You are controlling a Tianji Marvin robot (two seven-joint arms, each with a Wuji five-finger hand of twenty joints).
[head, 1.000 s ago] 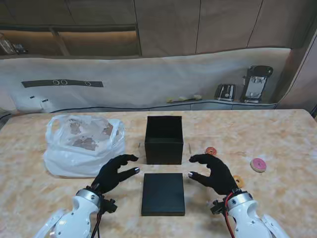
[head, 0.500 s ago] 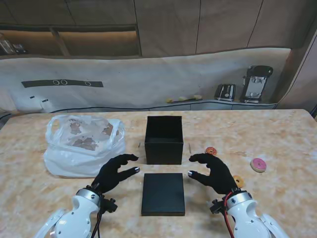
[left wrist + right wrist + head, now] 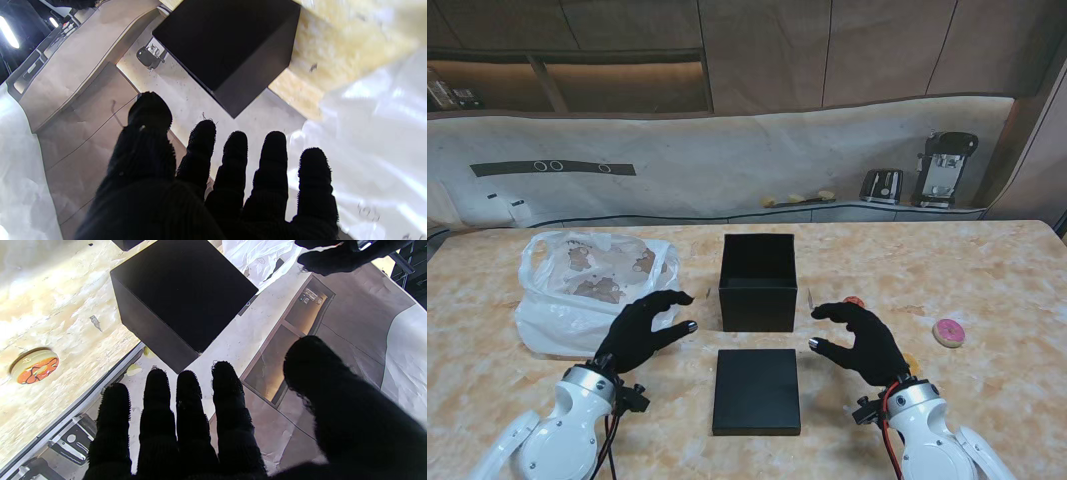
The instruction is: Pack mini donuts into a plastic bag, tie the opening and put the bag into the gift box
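Marbled counter [image 3: 987,270]; black gift box [image 3: 758,281] standing open and upright at centre, far of its flat black lid [image 3: 757,390]. White plastic bag [image 3: 592,285] lying crumpled at left, just beside the box but apart from it. Left hand [image 3: 639,336] gloved black, fingers spread, holding nothing, hovering near the bag's near right edge. Right hand [image 3: 859,341] likewise spread and empty, right of the lid. Pink-iced mini donut [image 3: 948,332] at right, well apart from the box; orange-iced donut [image 3: 34,366] near the right hand, partly hidden in the stand view.
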